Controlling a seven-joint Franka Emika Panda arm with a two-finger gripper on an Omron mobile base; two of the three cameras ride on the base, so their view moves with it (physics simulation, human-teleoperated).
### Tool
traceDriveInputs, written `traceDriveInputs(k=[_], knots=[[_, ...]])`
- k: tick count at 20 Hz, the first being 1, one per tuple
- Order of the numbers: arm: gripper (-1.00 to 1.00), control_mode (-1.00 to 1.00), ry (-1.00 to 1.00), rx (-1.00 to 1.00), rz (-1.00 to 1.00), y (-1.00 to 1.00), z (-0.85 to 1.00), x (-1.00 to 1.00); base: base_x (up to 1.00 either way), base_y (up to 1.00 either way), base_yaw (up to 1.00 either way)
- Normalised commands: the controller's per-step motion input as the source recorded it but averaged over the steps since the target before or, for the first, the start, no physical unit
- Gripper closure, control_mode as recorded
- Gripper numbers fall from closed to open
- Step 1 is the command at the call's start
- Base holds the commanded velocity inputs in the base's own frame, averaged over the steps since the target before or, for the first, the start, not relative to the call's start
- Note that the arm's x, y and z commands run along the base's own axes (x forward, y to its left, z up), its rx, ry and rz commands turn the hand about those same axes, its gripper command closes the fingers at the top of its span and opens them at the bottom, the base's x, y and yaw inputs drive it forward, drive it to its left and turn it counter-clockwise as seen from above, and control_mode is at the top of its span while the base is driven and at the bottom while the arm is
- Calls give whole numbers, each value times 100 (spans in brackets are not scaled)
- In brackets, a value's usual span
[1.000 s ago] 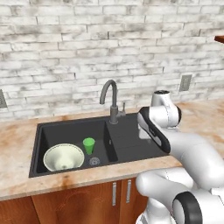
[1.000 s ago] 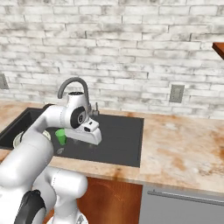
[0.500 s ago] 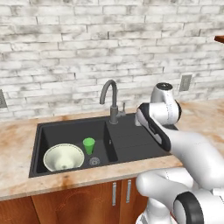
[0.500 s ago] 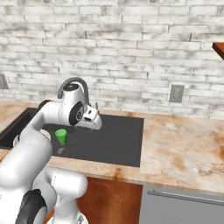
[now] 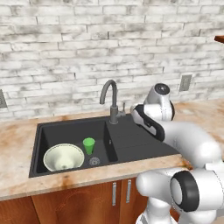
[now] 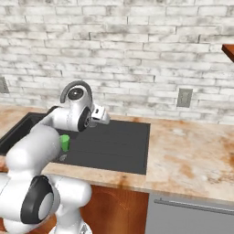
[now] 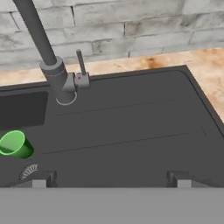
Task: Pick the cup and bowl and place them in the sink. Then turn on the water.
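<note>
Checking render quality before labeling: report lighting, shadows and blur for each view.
Left base view: even flat light, bowl and cup sharp, no glare. Right base view: soft, slightly blurred textures, arm hides part of the sink. Hand view: faucet crisp, no strong shadows.

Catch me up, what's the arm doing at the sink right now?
The cup and the bowl already sit in the basin of the sink, cup upright beside the bowl. No water runs from the faucet. The gripper is open and empty, raised over the flat right part of the sink, looking towards the faucet base and its small lever. Likely next: the lever, to turn the water on.
</note>
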Motion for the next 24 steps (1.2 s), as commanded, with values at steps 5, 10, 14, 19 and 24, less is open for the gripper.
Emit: traceDriveInputs(k=[5, 10, 14, 19, 24], knots=[[-100, -100, 20, -1, 0, 0, 12, 75, 0, 0, 0], [-100, -100, 5, 0, 4, 0, -1, 41, 0, 0, 0], [-100, -100, -11, 2, 0, 0, -14, 4, 0, 0, 0], [-100, -100, -7, 5, 0, 0, -31, 4, 0, 0, 0], [-100, -100, -3, 2, 0, 15, -4, 18, 0, 0, 0]])
